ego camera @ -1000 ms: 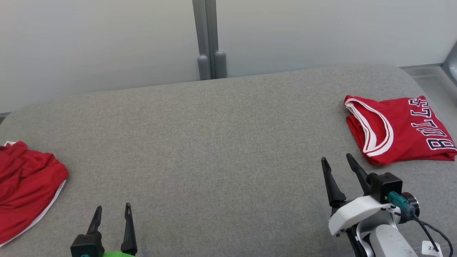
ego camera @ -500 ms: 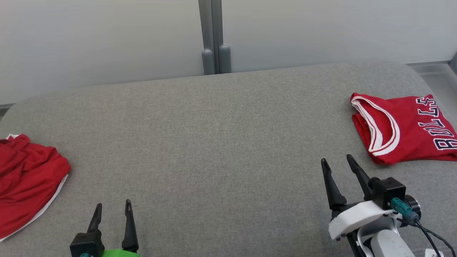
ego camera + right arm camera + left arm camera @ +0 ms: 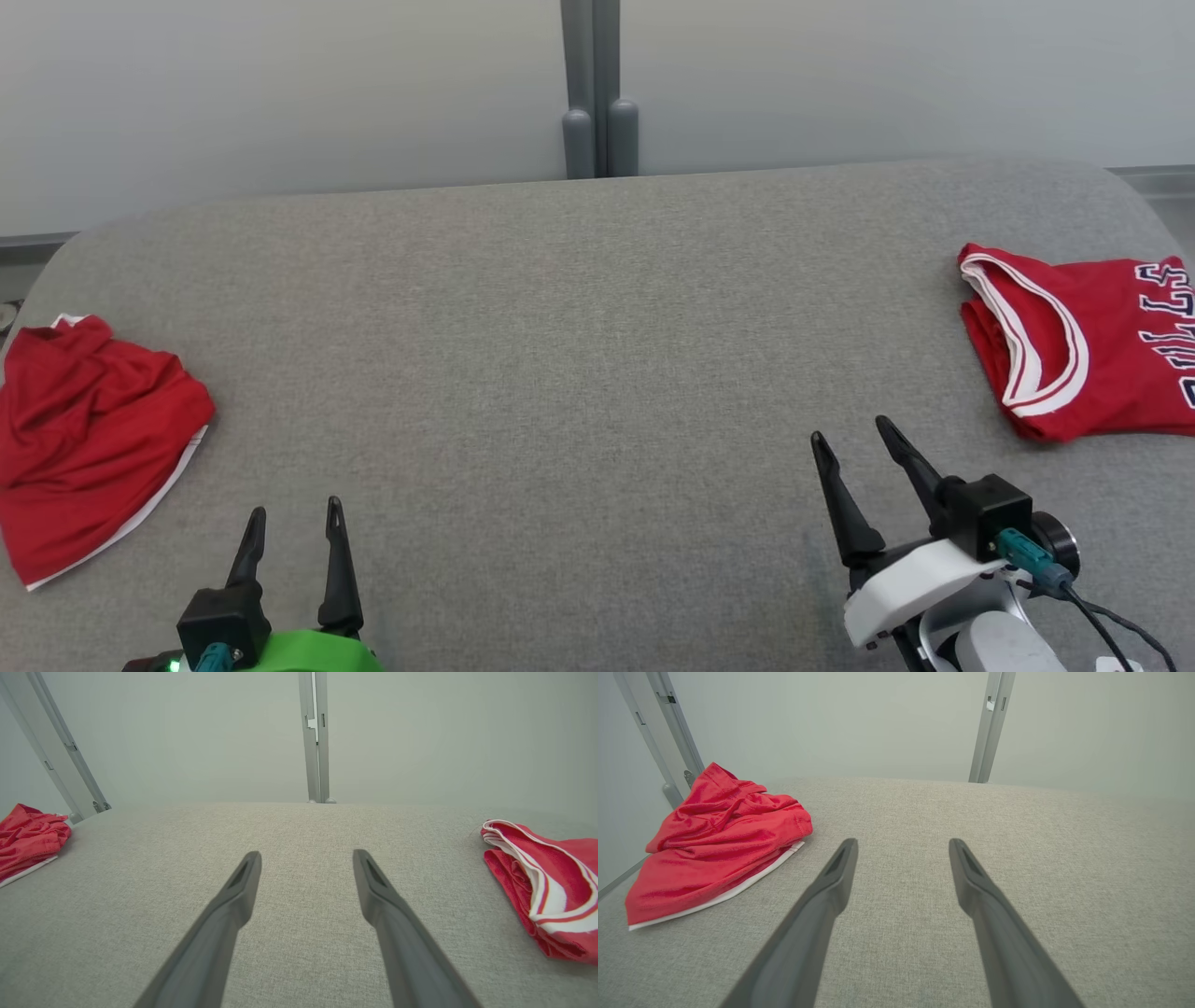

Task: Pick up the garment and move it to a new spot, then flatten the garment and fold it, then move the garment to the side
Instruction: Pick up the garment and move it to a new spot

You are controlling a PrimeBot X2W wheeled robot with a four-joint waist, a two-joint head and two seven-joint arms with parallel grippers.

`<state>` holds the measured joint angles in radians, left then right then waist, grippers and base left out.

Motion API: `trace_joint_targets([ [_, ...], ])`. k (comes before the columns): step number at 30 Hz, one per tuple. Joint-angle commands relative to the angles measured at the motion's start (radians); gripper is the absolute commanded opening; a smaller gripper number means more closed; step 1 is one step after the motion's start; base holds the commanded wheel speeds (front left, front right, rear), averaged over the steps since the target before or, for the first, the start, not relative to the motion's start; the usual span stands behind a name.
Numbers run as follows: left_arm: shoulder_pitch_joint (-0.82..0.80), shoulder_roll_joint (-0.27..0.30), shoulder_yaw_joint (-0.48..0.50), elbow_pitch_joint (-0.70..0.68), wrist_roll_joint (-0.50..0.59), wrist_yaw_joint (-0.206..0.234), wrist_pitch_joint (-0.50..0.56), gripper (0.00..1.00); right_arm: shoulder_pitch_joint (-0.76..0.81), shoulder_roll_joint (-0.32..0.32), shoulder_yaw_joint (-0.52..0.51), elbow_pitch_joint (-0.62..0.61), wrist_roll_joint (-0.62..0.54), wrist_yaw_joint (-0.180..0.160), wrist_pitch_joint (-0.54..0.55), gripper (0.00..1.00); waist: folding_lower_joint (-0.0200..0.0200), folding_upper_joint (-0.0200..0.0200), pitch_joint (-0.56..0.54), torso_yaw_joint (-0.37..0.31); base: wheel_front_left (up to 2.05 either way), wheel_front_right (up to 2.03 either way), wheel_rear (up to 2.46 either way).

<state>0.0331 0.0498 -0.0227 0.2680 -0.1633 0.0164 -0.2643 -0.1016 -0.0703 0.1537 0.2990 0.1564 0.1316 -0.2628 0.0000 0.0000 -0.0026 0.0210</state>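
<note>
Both tools idle, nothing held.

- Left tool [image 3: 295, 509]: fingers spread wide and empty, low over the near edge of the grey fabric-covered surface [image 3: 579, 327]. Its own wrist view shows bare cloth between the fingers [image 3: 902, 842].
- Right tool [image 3: 851, 429]: also spread wide and empty, angled a little towards the middle of the surface. There is nothing between its fingers in its wrist view either [image 3: 303, 854].

Garments, two, both red and well apart:

- Folded red jersey [image 3: 1102, 345], at the far right of the surface. It lies as a compact flat packet, white-trimmed neckline on top, dark lettering running off the edge of the head view. Near the right tool but not touching it [image 3: 537, 882].
- Crumpled red garment [image 3: 89, 439], at the far left edge. It is heaped and creased, with a white hem stripe along its near side [image 3: 719, 844]. Could be shorts; cannot tell.

The middle of the surface is bare. A grey wall post [image 3: 597, 93] stands behind it.

Judgement on progress: the jersey looks finished, since it is folded and set to the side. If the crumpled piece is the one in hand, none of its steps is done: not lifted, not moved, not flattened, not folded. It sits off to the left of the left tool, so I expect that arm to reach it first.
</note>
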Motion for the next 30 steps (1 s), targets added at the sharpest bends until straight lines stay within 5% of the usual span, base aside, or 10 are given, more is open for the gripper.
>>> trace_joint_targets([
  [1,-0.019,0.002,0.000,-0.003,0.010,-0.001,0.001,1.00,0.012,-0.029,0.005,-0.003,0.000,-0.002,-0.002,1.00,0.0000,0.0000,0.015,0.045,0.00,0.00,0.00],
  [30,-0.018,0.002,0.005,-0.003,0.005,0.012,0.001,1.00,0.039,-0.018,-0.005,-0.062,0.020,-0.002,-0.002,1.00,0.0000,0.0000,0.056,0.429,0.00,0.00,0.00],
])
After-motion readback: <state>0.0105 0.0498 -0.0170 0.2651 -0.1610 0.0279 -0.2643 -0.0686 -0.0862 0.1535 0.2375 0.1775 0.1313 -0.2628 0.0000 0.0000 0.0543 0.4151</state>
